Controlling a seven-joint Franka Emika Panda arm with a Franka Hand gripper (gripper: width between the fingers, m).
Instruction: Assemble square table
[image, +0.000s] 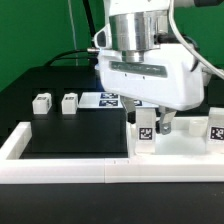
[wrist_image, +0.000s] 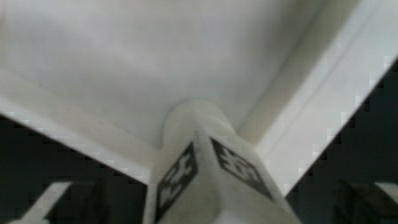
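arm (image: 133, 25) hangs vertical from above | gripper (image: 147, 124) points straight down, low | jaws stand apart

tagged white leg (image: 146, 131) stands upright on white tabletop (image: 190, 148).

Legible text: none.
Brands, numbers: none readable.
Leg blocks (image: 41, 102): black-and-white tag patterns only, no characters.
Wrist-view leg (wrist_image: 214, 170): tag patterns on two faces, blurred.
Marker board (image: 105, 99): tag patterns, no wording.

Leg (wrist_image: 199, 135) — smooth white plastic, square top (wrist_image: 160, 60) matt white, bench (image: 60, 130) matt black
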